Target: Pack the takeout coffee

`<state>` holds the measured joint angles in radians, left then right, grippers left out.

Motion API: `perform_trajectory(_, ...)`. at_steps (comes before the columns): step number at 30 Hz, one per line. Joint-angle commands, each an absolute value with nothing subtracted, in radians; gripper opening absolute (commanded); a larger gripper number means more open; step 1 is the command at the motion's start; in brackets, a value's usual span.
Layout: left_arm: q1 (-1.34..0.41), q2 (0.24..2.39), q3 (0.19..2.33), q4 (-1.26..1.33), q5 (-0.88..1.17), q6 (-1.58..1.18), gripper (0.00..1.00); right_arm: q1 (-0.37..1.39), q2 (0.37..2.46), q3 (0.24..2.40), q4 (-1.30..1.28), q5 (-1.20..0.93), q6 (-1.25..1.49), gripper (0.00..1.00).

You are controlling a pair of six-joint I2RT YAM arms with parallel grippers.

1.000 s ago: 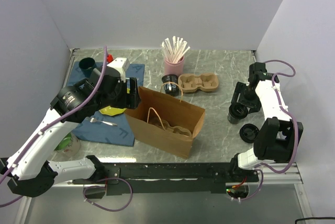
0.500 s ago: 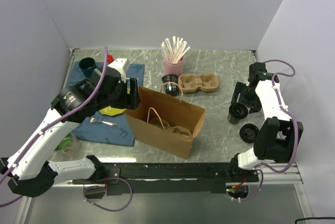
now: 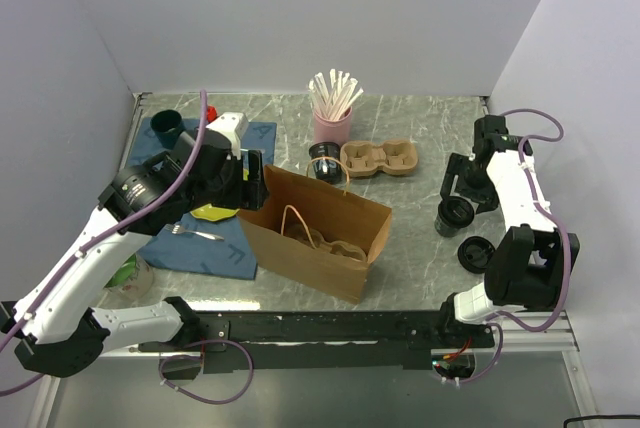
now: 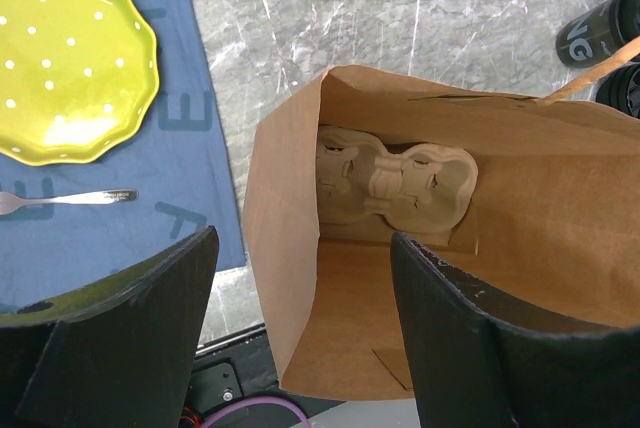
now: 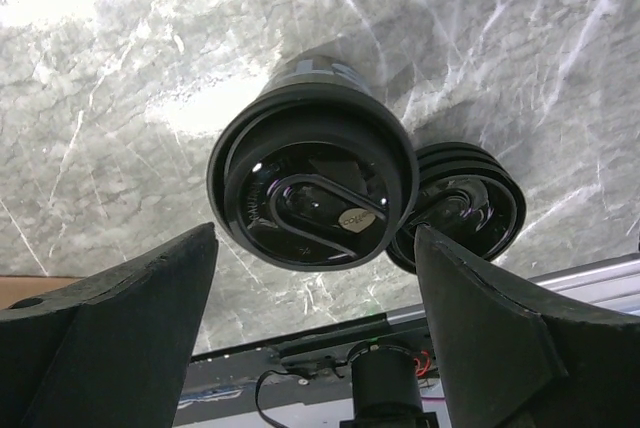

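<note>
We see a grey marbled table (image 3: 420,133). On its left side lies a blue mat (image 3: 200,248), and just beside the mat's right edge stands a brown paper bag (image 3: 300,253), mouth upward. Behind the bag sit a pink cup (image 3: 331,128) of white paper-wrapped straws, a black cup (image 3: 324,160) and a cardboard cup carrier (image 3: 380,159). At the right stands a lidded cup (image 3: 453,215), with a loose black lid (image 3: 475,253) just beside it.

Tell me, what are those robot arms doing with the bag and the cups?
They are packing takeout coffee. The left arm has its jaws open over the mouth of the paper bag, gripping nothing; one carrier already lies inside. The right arm hangs just above a lidded black cup on the table, jaws open on either side, not gripping it. A spare carrier and another cup wait at the back.
</note>
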<state>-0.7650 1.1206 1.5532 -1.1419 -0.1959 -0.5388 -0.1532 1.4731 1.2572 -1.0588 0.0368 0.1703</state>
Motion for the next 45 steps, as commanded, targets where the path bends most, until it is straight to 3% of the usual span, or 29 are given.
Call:
perform_trajectory(1, -0.762, 1.1, 1.56, -1.132, -0.186, -0.535, 0.75, -0.141, 1.451, 1.263, -1.055, 0.058, 0.175, 0.87)
perform_trajectory(20, -0.762, 1.088, 1.563, -1.161, -0.212, -0.514, 0.75, -0.126, 1.489, 1.235, -1.037, 0.098, 0.175, 0.82)
perform_trajectory(45, -0.762, 1.209, 1.683, -1.218, -0.302, -0.459, 0.73, -0.11, 1.49, 1.246, -1.058, 0.112, 0.178, 0.85)
